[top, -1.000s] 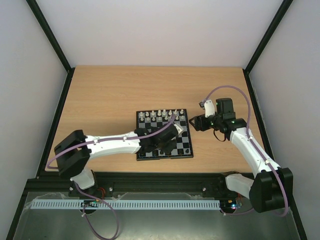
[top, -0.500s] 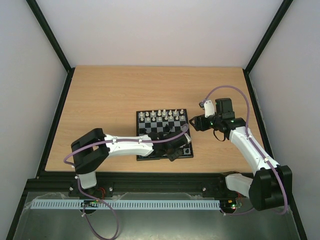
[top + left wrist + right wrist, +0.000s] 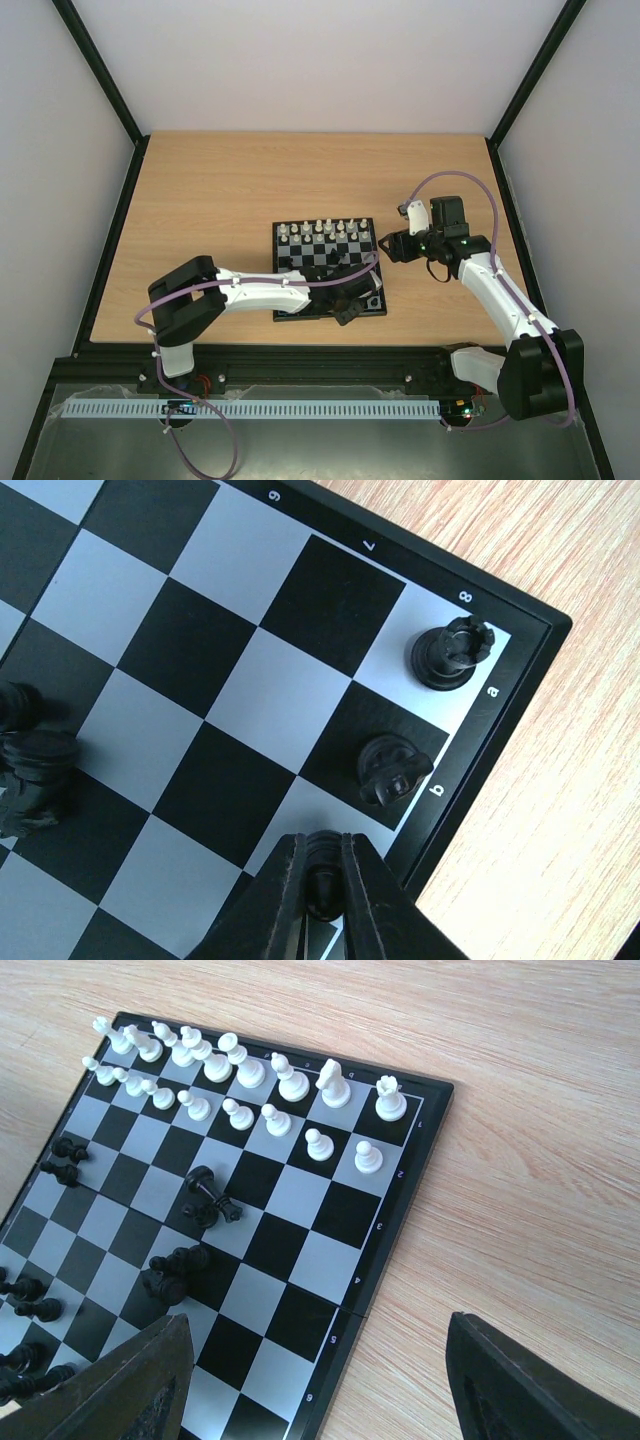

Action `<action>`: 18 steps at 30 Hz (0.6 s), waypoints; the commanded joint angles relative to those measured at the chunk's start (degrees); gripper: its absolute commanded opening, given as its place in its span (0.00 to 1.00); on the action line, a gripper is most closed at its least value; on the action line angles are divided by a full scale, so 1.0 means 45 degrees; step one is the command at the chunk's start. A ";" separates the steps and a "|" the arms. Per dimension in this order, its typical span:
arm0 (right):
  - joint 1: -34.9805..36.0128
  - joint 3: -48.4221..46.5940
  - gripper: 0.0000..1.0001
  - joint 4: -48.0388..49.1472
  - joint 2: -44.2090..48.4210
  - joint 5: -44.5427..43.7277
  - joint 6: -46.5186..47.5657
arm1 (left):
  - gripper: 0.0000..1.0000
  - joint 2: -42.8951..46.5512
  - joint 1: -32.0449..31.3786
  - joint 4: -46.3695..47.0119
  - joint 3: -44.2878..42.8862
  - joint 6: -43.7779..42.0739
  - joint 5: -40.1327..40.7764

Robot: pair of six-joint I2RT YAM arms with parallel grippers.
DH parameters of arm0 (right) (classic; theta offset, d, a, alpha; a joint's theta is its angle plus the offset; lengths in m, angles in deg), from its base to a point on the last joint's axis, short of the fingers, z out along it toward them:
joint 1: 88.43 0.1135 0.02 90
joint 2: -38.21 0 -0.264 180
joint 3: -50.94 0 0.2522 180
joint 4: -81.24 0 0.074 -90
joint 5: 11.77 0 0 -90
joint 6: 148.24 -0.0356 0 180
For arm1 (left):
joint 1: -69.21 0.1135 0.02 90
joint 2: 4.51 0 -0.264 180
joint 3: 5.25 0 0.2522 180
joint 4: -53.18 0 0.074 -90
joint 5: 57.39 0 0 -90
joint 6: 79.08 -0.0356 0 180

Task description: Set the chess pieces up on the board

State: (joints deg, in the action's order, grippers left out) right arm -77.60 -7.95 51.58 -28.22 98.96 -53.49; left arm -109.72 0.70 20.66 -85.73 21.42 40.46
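Observation:
The board (image 3: 277, 270) lies in the middle of the wooden table. White pieces (image 3: 325, 232) stand in two rows along its far edge, also in the right wrist view (image 3: 240, 1080). My left gripper (image 3: 352, 305) is low over the board's near right corner, shut on a black piece (image 3: 322, 880) above the square beside a black knight (image 3: 392, 770). A black rook (image 3: 452, 652) stands on the corner square. My right gripper (image 3: 388, 245) is open and empty just right of the board; its fingers (image 3: 150, 1380) straddle the board's edge (image 3: 400, 1230).
Loose black pieces lie mid-board (image 3: 205, 1200), (image 3: 170, 1270), and more lie near its left side (image 3: 65, 1155). Bare wooden table (image 3: 220, 190) surrounds the board. A black rail (image 3: 300, 355) runs along the near edge, and walls enclose the sides.
My left arm has swung right and nearer, carrying its gripper from the board's middle to the near right corner. The right arm has not moved.

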 commanded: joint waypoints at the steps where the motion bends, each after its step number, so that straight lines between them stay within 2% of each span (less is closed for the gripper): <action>1: -0.0063 0.0184 0.71 -0.0340 -0.0076 0.0171 0.0119 | 0.02 -0.0212 -0.0069 -0.0253 -0.0280 -0.0068 0.0071; 6: -0.0065 0.0186 0.71 -0.0369 -0.0071 0.0217 0.0167 | 0.05 -0.0287 -0.0060 -0.0367 -0.0385 -0.0029 0.0185; 10: -0.0063 0.0184 0.71 -0.0389 -0.0081 0.0273 0.0189 | 0.19 -0.0145 -0.0049 -0.0628 -0.0550 0.0070 0.0226; 18: -0.0064 0.0164 0.71 -0.0465 -0.0034 0.0394 0.0242 | 0.35 0.0913 0.0142 -0.1414 -0.1089 0.0422 0.0808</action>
State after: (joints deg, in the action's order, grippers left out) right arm -77.60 -7.95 51.53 -28.22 99.57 -53.11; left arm -109.67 0.76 17.47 -88.22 22.36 41.71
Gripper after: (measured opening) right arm 0.707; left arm 0.329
